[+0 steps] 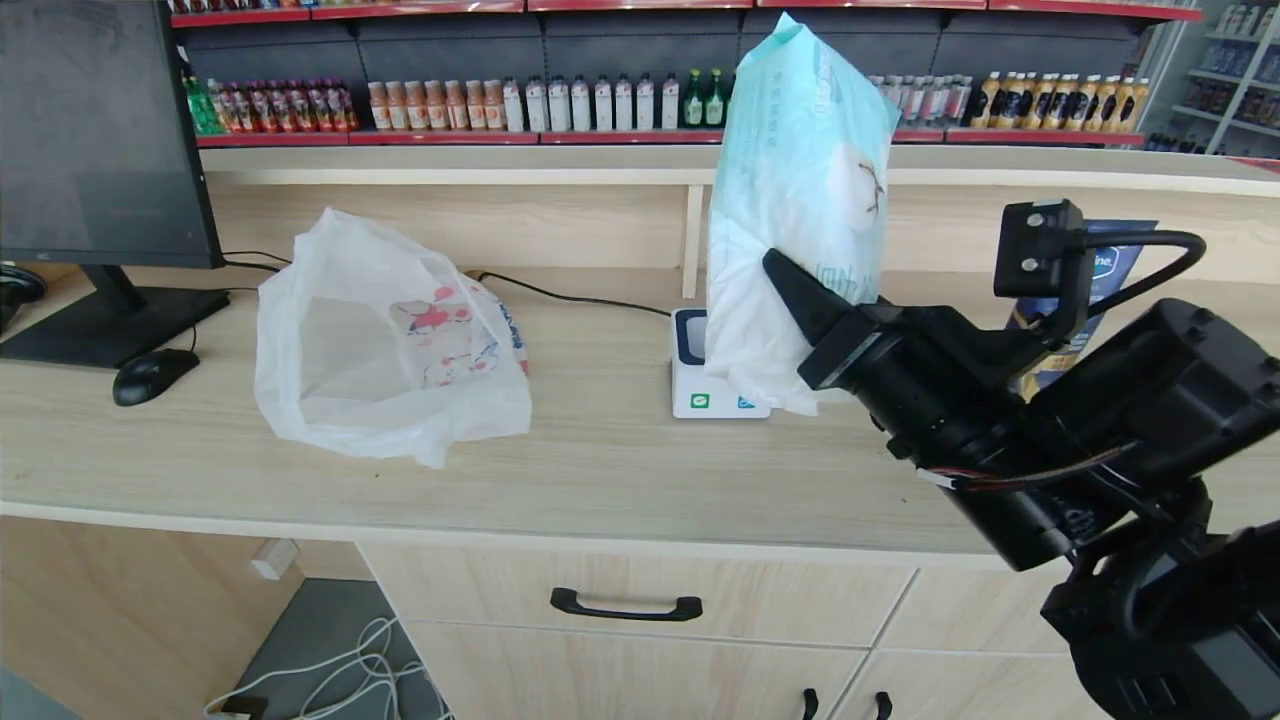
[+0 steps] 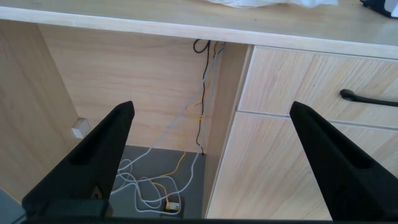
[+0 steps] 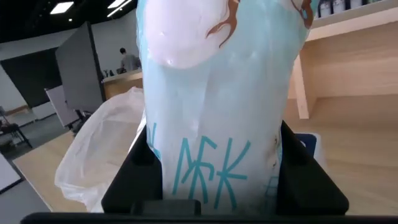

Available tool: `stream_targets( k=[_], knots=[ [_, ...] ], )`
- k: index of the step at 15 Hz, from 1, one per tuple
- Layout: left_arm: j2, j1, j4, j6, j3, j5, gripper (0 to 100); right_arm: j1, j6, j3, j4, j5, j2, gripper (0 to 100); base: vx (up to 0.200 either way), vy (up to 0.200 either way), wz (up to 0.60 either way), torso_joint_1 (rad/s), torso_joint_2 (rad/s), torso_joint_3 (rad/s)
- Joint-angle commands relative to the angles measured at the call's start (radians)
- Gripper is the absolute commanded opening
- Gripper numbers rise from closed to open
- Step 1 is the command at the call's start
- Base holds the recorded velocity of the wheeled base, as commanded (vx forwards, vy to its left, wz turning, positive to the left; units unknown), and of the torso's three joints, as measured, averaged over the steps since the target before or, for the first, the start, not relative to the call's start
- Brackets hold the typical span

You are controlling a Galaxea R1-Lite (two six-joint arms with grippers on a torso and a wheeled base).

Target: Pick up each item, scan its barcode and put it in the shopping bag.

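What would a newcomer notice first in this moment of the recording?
The tall pale-blue package, clamped upright in the right gripper, right by the small white scanner in the middle of the counter. Next, the crumpled white shopping bag lying on the counter toward the robot's left, with a printed item already inside.

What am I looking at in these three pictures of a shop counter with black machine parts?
It is a two-armed robot. The wide picture comes from a camera on its head; the other two come from cameras on its wrists. The right gripper is shut on a pale blue packet, held upright by the small white scanner on the wooden counter. To the left lies a white shopping bag with a patterned item inside. The left gripper hangs open below the counter, facing the drawers.
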Motion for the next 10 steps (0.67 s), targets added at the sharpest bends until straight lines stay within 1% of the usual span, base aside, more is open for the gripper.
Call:
stream_targets(
  k=[1, 2, 4, 5, 7, 8, 10],
  knots=[
    [0.000, 0.000, 0.000, 0.000, 0.000, -0.002, 100, 0.001, -0.057, -0.012, 0.013, -0.042, 0.019, 0, 0.000, 0.000, 0.00, 0.000, 0.00, 0.000],
    [0.000, 0.000, 0.000, 0.000, 0.000, 0.000, 100, 0.003, -0.083, -0.023, 0.027, -0.103, 0.030, 0, 0.000, 0.000, 0.00, 0.000, 0.00, 0.000],
    [0.000, 0.000, 0.000, 0.000, 0.000, -0.002, 100, 0.004, -0.083, -0.107, 0.061, -0.187, 0.060, 0, 0.000, 0.000, 0.00, 0.000, 0.00, 0.000],
    [0.000, 0.000, 0.000, 0.000, 0.000, 0.000, 100, 0.004, -0.083, -0.146, 0.076, -0.213, 0.080, 0, 0.000, 0.000, 0.00, 0.000, 0.00, 0.000],
    [0.000, 0.000, 0.000, 0.000, 0.000, 0.000, 100, -0.003, -0.083, -0.207, 0.092, -0.218, 0.119, 0, 0.000, 0.000, 0.00, 0.000, 0.00, 0.000],
    [0.000, 0.000, 0.000, 0.000, 0.000, 0.000, 100, -0.003, -0.083, -0.209, 0.092, -0.220, 0.120, 0, 0.000, 0.000, 0.00, 0.000, 0.00, 0.000],
    [0.000, 0.000, 0.000, 0.000, 0.000, 0.000, 100, -0.022, -0.062, -0.270, 0.088, -0.216, 0.206, 0, 0.000, 0.000, 0.00, 0.000, 0.00, 0.000]
  ],
)
